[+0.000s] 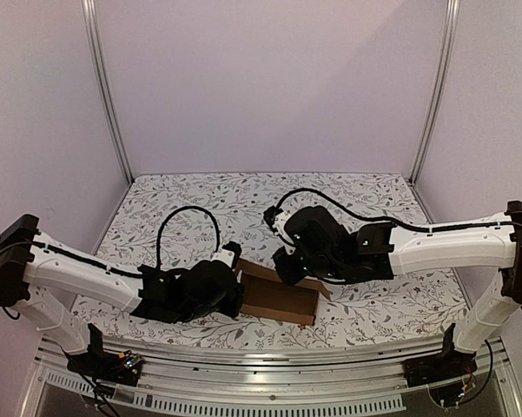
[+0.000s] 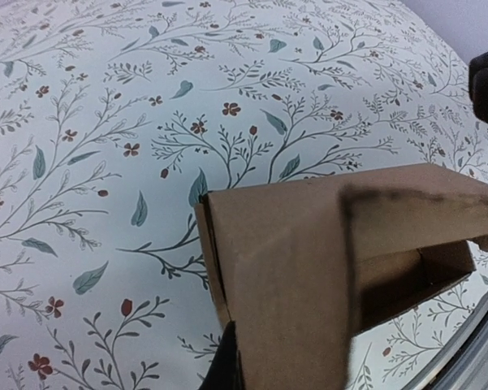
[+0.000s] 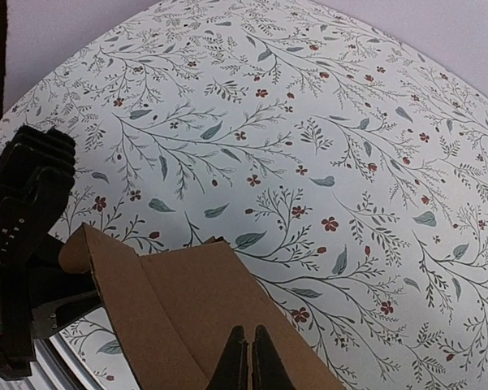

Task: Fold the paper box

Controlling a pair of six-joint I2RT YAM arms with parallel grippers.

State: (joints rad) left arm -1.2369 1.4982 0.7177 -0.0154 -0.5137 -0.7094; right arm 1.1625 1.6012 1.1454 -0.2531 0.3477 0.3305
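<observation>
Paper box, open-topped, on floral table

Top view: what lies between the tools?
The plain brown cardboard paper box spans the gap between left tool and right tool, seen in the top view.

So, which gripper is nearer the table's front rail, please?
Left. The left gripper sits at the paper box's left end, closer to the front rail; the right gripper is at its far side.

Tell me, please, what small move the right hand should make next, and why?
Probably ease the raised flap gently inward. The right hand is shut in front of a raised panel of the paper box, while the left hand clamps the opposite wall, steadying it.
</observation>
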